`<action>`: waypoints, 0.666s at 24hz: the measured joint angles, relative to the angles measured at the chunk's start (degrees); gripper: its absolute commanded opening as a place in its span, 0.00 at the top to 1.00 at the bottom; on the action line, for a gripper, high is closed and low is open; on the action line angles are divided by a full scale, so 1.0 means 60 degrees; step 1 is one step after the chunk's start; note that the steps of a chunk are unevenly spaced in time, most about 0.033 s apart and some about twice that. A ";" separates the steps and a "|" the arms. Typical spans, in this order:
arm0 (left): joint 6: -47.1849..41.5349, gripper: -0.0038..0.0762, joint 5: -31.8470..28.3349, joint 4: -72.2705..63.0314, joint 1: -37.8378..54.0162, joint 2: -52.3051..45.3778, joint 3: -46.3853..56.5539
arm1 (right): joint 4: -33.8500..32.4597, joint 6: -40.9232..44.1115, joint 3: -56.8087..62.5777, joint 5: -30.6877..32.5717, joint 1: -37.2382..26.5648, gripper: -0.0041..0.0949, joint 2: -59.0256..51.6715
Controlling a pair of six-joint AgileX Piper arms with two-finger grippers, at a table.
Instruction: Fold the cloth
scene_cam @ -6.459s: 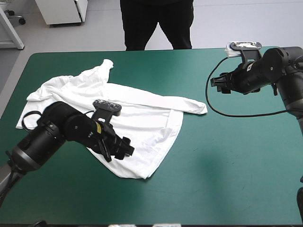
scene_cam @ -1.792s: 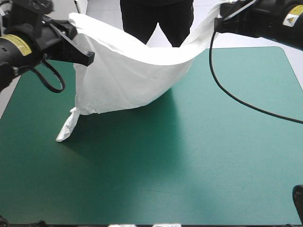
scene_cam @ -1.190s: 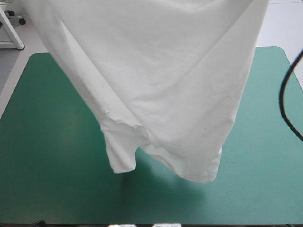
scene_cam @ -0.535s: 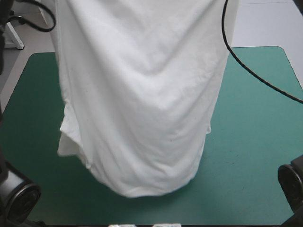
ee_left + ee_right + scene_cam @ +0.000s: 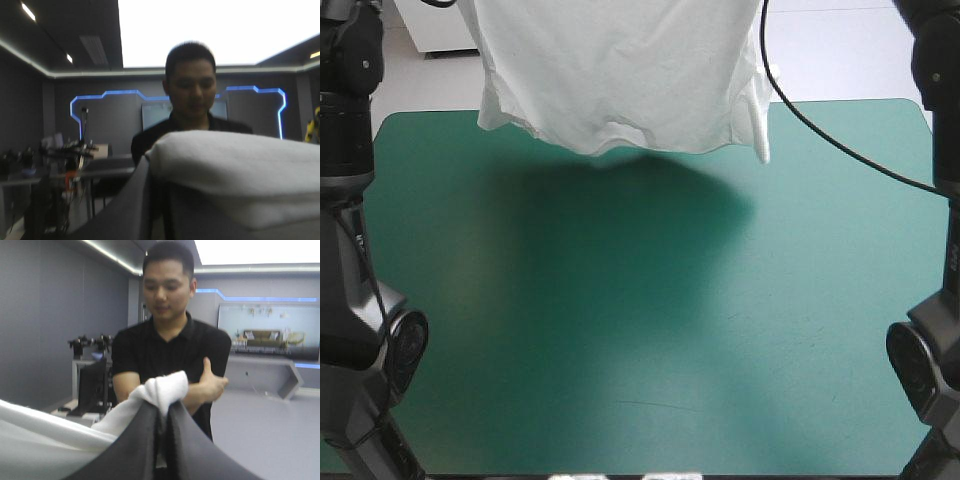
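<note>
We see the T-shirt [image 5: 620, 70] up in the air, hung between both arms over the far part of the teal-green cover [image 5: 620, 340]. It is clear of the table, with its shadow on the cover below. The left gripper [image 5: 156, 200] is all but closed, pinching a thick fold of white fabric. The right gripper [image 5: 162, 425] is the same, with a bunched tuft poking past its black fingers.

We judge it light, soft and limp. It sags between the grips and drapes in loose creases, and one sleeve [image 5: 760, 125] dangles on the right side. It has no stiffness, so we expect swing and bunching when lowered. It looks like matte knit, neither slippery nor fragile, so a pinch should hold. We reckon the best holds are corners or seams, well apart, to keep the panel spread; a doubled edge gives more bite.
</note>
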 measured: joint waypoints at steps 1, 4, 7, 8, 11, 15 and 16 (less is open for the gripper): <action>0.0089 0.96 0.0283 -0.0016 0.0038 0.0165 -0.0009 | 0.0000 0.0092 0.0001 0.0261 -0.0051 0.98 0.0150; 0.0236 0.96 0.1777 -0.0068 0.0103 0.0874 -0.0009 | 0.0028 0.0403 0.0001 0.1419 -0.0293 0.98 0.0826; 0.0236 0.96 0.3391 -0.0407 0.0113 0.1700 0.0049 | 0.0078 0.0584 0.0037 0.2953 -0.0480 0.98 0.1653; 0.0236 0.96 0.3897 -0.0534 0.0113 0.1932 0.0085 | 0.0135 0.0604 0.0063 0.3436 -0.0518 0.98 0.1903; 0.0433 0.96 0.5288 -0.0949 0.0124 0.2364 0.0154 | 0.1105 0.0430 0.0109 0.4837 -0.0779 0.98 0.2601; 0.1024 0.96 0.6882 -0.2744 0.1232 0.2133 0.0156 | 0.3096 -0.0002 0.0421 0.5706 -0.1587 0.97 0.2895; 0.1251 0.96 0.7673 -0.3835 0.1943 0.2033 0.0190 | 0.3401 -0.0111 0.0863 0.5700 -0.1837 0.97 0.2854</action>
